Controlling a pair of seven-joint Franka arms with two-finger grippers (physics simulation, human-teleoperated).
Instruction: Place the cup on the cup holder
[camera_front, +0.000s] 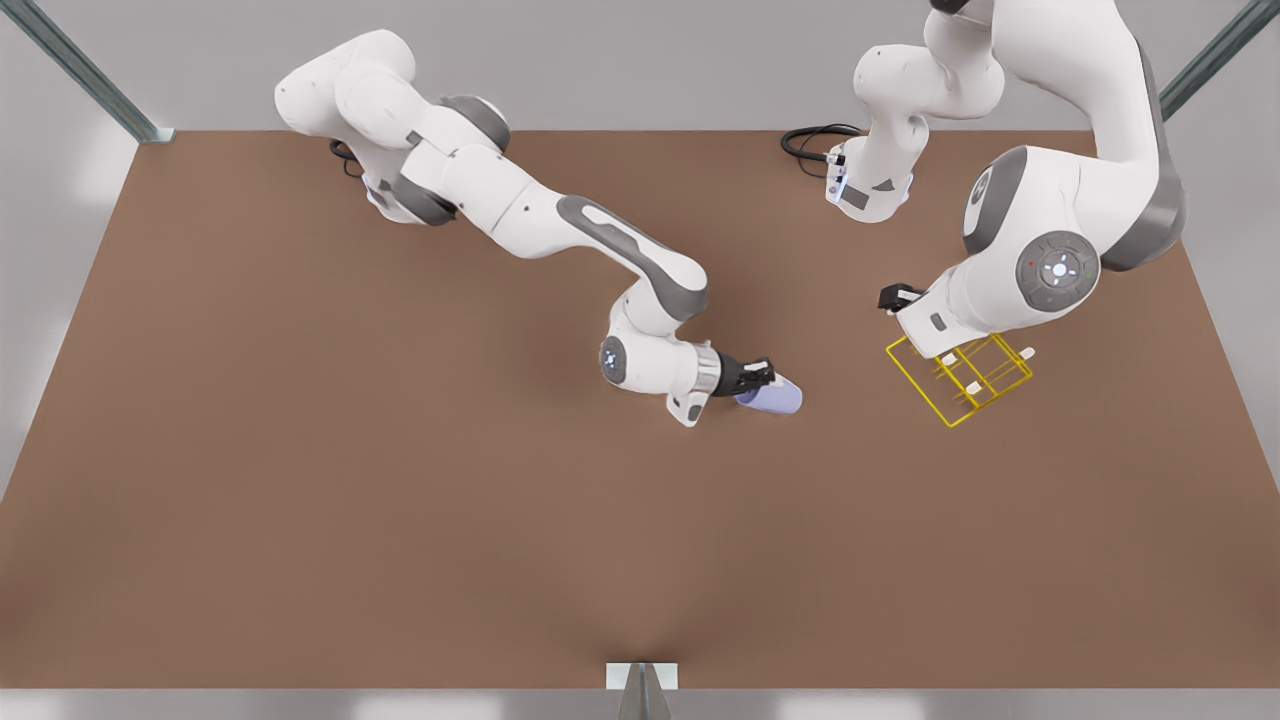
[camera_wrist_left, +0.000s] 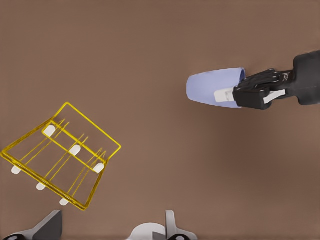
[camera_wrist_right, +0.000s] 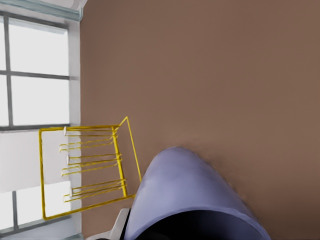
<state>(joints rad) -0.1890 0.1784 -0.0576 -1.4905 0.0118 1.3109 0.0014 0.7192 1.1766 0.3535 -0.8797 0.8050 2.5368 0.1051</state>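
I count one cup (camera_front: 775, 398) at the front view's centre and one cup holder (camera_front: 960, 378) right of it, well apart, only the holder on the brown table (camera_front: 300, 450). Six white peg tips show in the left wrist view. The right gripper (camera_front: 764, 378), reaching low and sideways, pinches the tilted cup's rim. The left gripper (camera_front: 898, 297) waits above the holder, hiding its far corner; whether its fingers are spread, I cannot tell.
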